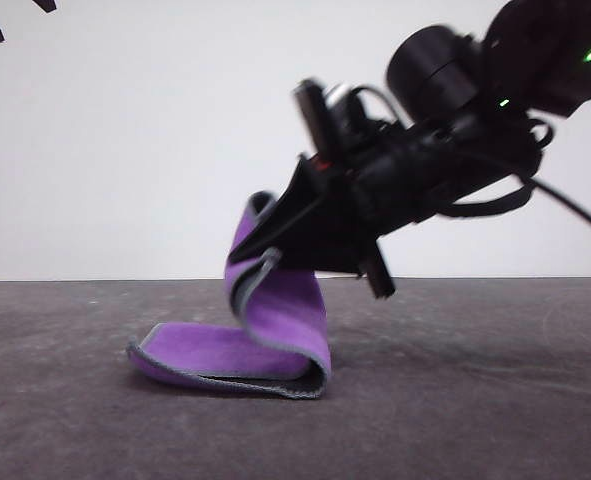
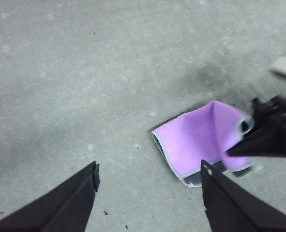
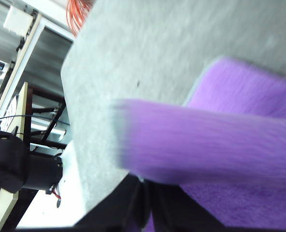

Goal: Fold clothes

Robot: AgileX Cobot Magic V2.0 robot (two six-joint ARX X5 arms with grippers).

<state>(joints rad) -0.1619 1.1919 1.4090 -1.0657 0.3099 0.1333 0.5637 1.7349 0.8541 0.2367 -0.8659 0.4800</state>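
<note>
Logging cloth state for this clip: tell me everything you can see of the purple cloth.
The cloth is thick and soft-looking, bright purple with a dark grey reverse and a light-grey stitched edge. Its lower part lies flat on the grey table; the rest curls up from a fold at one end and back over it. The right gripper is shut on the raised edge, holding it above the table. The left gripper is open and apart from it.

a matte black right arm point(image 1: 445, 150) with rounded joint housings, 2 small green lights, a red mark and looping black cables; the left gripper point(image 2: 150, 193) has 2 black tapered fingers point(image 2: 72, 200).
</note>
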